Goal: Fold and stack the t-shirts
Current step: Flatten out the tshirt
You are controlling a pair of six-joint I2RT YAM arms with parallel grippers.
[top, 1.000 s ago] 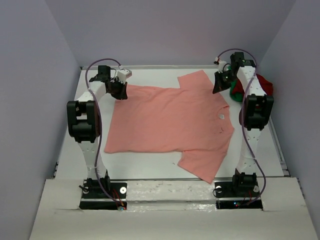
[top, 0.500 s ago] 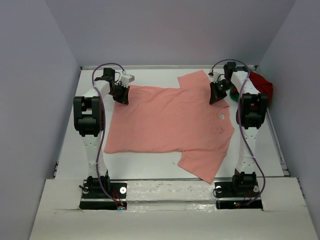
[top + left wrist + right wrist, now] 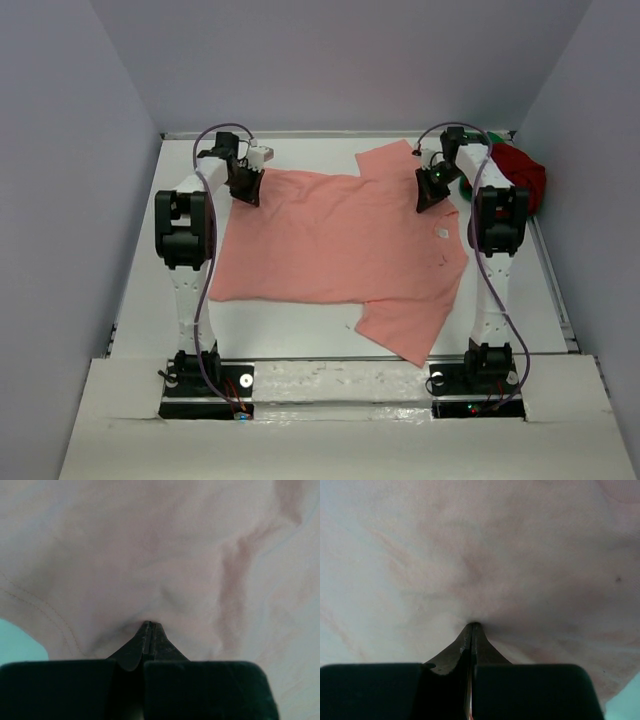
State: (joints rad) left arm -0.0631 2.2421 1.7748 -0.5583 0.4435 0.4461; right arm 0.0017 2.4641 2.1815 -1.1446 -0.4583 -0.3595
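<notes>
Folding looks to be starting on the salmon-pink shirt (image 3: pixel 340 240), flat on the table (image 3: pixel 290 335): left gripper (image 3: pixel 246 192) and right gripper (image 3: pixel 428 195) clamp its far edge, but next both open again.

left fingers (image 3: pixel 248 191) on pink shirt (image 3: pixel 340 240) moved down | right fingers (image 3: pixel 428 196) moved left, nearer

White arms (image 3: pixel 186 300), black pincers (image 3: pixel 149 626), purple cables (image 3: pixel 225 127)
</notes>
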